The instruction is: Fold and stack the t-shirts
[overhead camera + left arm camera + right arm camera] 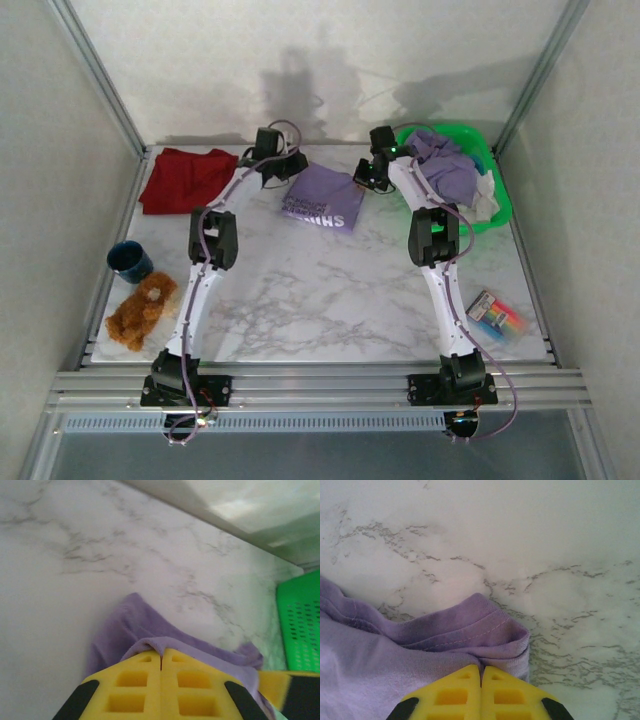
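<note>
A purple t-shirt (322,198) with white lettering lies folded at the back middle of the marble table. My left gripper (285,168) pinches its far left corner; in the left wrist view the yellow jaws (161,656) are shut on the purple cloth (130,625). My right gripper (364,176) holds the far right corner; its yellow jaws (481,671) are shut on the hemmed purple edge (470,630). A folded red t-shirt (185,178) lies at the back left. More purple and white shirts (450,170) are heaped in the green basket (500,205).
A dark blue mug (130,260) and a brown plush toy (142,310) sit at the left edge. A colourful small box (496,317) lies front right. The enclosure's back wall stands close behind both grippers. The green basket wall (300,625) is to the right of the left gripper.
</note>
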Robot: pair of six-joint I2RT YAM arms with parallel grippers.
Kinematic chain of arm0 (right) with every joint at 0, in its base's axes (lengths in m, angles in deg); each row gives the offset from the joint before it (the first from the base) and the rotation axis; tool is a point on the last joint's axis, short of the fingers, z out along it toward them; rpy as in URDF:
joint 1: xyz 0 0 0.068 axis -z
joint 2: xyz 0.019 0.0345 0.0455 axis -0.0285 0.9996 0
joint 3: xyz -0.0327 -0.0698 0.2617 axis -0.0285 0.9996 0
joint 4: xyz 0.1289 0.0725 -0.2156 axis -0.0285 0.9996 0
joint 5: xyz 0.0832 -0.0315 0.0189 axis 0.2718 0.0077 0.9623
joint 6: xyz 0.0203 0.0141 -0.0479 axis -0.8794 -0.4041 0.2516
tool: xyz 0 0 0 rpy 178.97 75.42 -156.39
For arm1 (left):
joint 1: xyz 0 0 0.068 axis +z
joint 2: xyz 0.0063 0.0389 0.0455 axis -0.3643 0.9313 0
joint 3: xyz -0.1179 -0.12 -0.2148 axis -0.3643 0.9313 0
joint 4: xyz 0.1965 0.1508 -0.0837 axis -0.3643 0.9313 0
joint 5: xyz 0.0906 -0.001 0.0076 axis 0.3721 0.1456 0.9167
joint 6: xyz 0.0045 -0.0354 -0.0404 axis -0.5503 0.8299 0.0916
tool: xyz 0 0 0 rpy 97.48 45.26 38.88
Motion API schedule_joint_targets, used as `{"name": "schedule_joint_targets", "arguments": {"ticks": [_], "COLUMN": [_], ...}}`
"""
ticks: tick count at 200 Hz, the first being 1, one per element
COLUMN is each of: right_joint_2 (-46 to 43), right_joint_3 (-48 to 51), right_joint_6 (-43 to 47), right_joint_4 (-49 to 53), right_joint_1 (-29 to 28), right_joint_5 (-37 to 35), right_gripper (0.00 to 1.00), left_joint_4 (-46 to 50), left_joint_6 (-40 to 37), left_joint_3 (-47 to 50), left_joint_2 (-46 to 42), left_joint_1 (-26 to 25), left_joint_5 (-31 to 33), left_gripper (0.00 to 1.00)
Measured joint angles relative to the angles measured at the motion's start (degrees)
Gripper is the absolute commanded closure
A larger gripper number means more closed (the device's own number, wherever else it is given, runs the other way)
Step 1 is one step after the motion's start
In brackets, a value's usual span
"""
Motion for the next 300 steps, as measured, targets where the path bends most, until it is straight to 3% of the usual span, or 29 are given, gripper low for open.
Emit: {"name": "schedule_joint_targets", "arguments": {"ticks": [18,22,30,44,66,101,161,200,254,300], "right_joint_2": [-0.48,-0.61,-0.83,-0.98,-1.18,-3.39,-14.62,-27.80,-37.73,-45.33], "right_joint_3": [0.83,0.96,1.33,1.49,1.44,1.33,2.62,14.51,29.38,38.75], "right_joint_6": [0.04,0.04,0.07,0.07,0.15,-0.20,-0.20,-0.17,0.74,1.44], "right_joint_4": [-0.39,-0.35,-0.33,-0.24,1.01,5.51,9.64,8.33,7.13,5.70], "right_joint_1": [0.00,0.00,0.00,0.00,0.09,0.26,0.76,0.72,0.70,0.70], "right_joint_5": [0.07,0.07,0.07,0.17,0.24,0.37,0.96,2.23,2.84,1.90], "right_gripper": [1.00,1.00,1.00,0.94,0.64,0.37,0.35,0.35,0.34,0.34], "left_joint_4": [-2.05,-2.10,-2.27,-3.08,-3.76,-1.55,11.39,19.12,20.72,14.43], "left_joint_6": [2.05,2.43,2.97,3.80,3.96,2.80,-5.55,-14.21,-17.88,-17.77], "left_joint_3": [-0.92,-0.94,-0.94,-1.40,-1.75,-1.73,1.40,7.67,18.38,34.73], "left_joint_2": [2.01,2.01,2.05,2.08,1.90,0.13,-10.43,-16.15,-16.44,-25.57], "left_joint_1": [0.31,0.37,0.37,0.35,0.22,0.46,3.17,3.41,0.72,-0.37], "left_joint_5": [-0.44,-0.39,-0.48,-1.09,-1.62,-0.98,3.52,6.56,7.80,7.15], "left_gripper": [0.98,0.92,0.73,0.67,0.40,0.26,0.28,0.29,0.28,0.27]}}
